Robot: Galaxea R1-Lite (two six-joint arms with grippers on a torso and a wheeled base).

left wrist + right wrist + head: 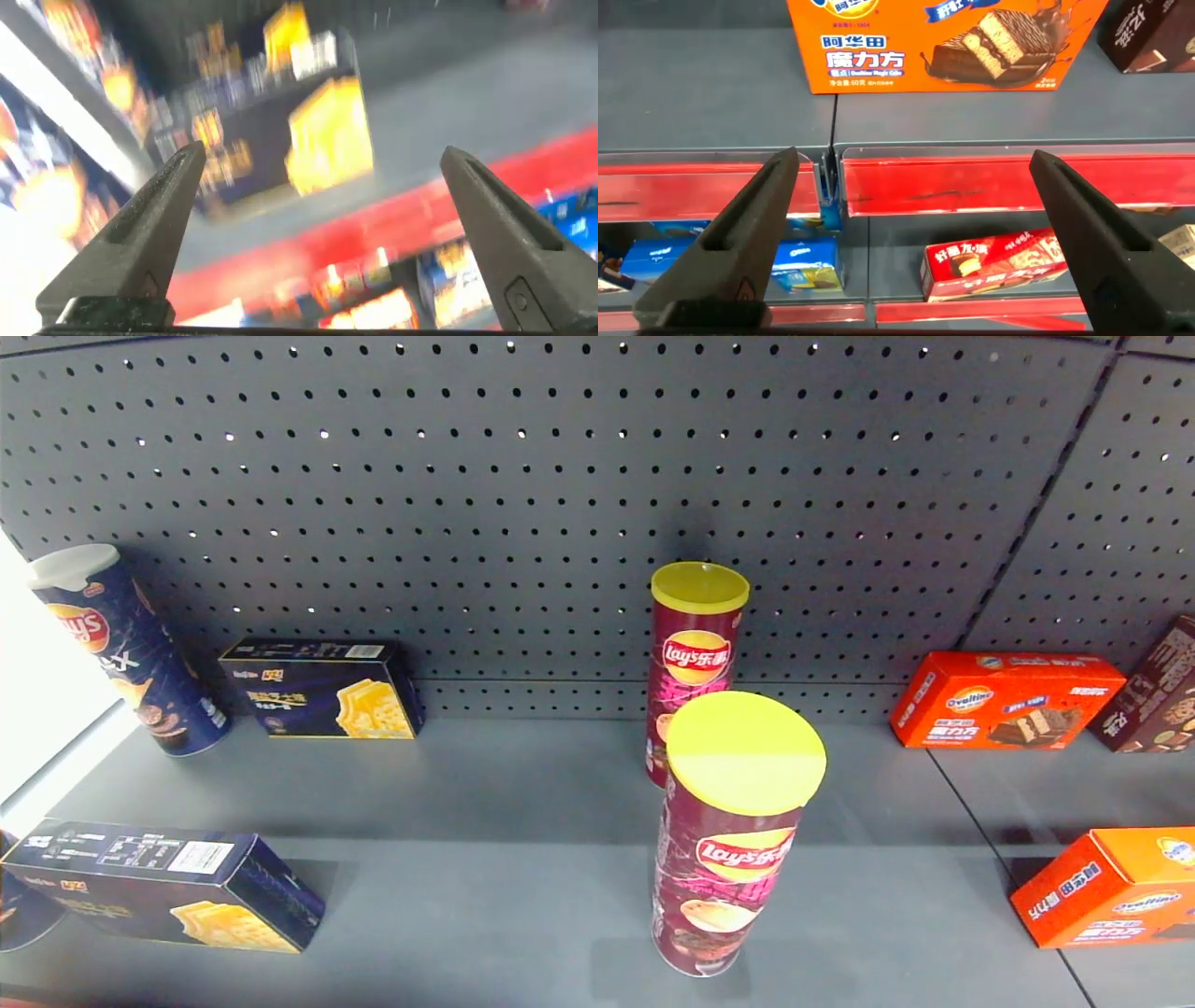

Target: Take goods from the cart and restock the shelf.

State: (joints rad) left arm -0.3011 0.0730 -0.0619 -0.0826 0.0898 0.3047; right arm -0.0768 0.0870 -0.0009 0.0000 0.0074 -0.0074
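Two maroon chip cans with yellow lids stand on the grey shelf (485, 784), the front can (728, 840) near the shelf's front and the rear can (695, 663) against the pegboard. My left gripper (322, 157) is open with nothing in it, in front of a dark blue cracker box (280, 140) on the shelf. My right gripper (915, 157) is open and holds nothing, facing the red shelf-edge strip (971, 182) below an orange chocolate wafer box (943, 42).
A navy chip can (121, 649) and two navy cracker boxes (322, 689) (159, 884) sit on the left. Orange boxes (1004, 700) (1111, 887) and a brown box (1158, 691) lie on the right. A lower shelf holds blue packs (794, 266) and a red box (999, 261).
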